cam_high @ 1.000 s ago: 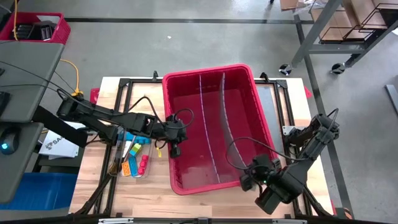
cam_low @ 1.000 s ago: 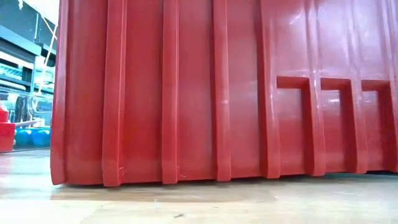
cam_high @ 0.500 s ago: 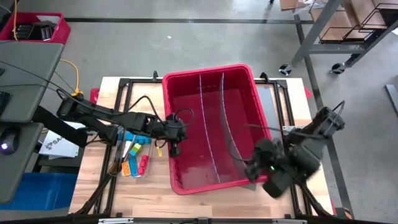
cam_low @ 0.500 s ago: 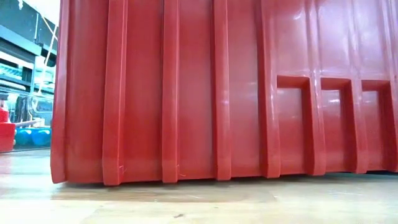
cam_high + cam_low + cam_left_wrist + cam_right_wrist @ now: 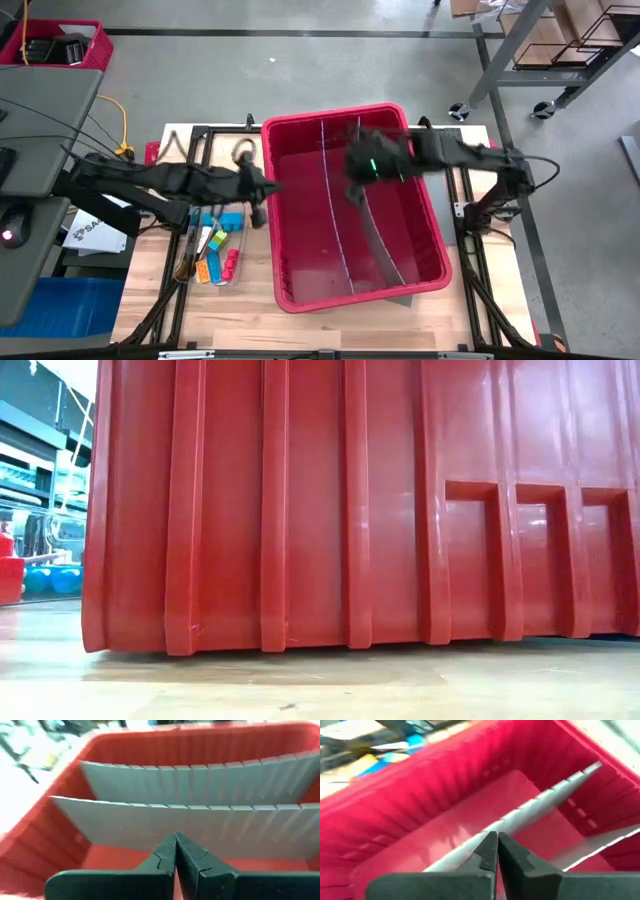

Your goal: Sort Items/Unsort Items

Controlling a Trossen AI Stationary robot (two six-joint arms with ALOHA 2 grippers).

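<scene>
1. A wooden table (image 5: 240, 310) stands on a grey floor, with a metal rack in the far right corner of the room and a small red basket (image 5: 60, 48) of dark parts on the floor at the far left.
2. A large red bin (image 5: 345, 290) fills the middle of the table; two thin grey dividers (image 5: 372, 225) split it into three long compartments, and no item shows in them in the high view.
3. In the low view the bin's ribbed outer wall (image 5: 350, 510) blocks nearly everything behind it.
4. The items (image 5: 215, 255) lie in a cluster on the table just left of the bin: blue, yellow, orange, red and green pieces, with thin dark sticks beside them.
5. The left gripper (image 5: 262, 192) hangs at the bin's left wall, beyond the items; its fingers (image 5: 165, 857) are pressed together and hold nothing.
6. The right gripper (image 5: 355, 185) reaches over the bin's far half, above the dividers; its fingers (image 5: 487, 851) are likewise pressed together and empty.
</scene>
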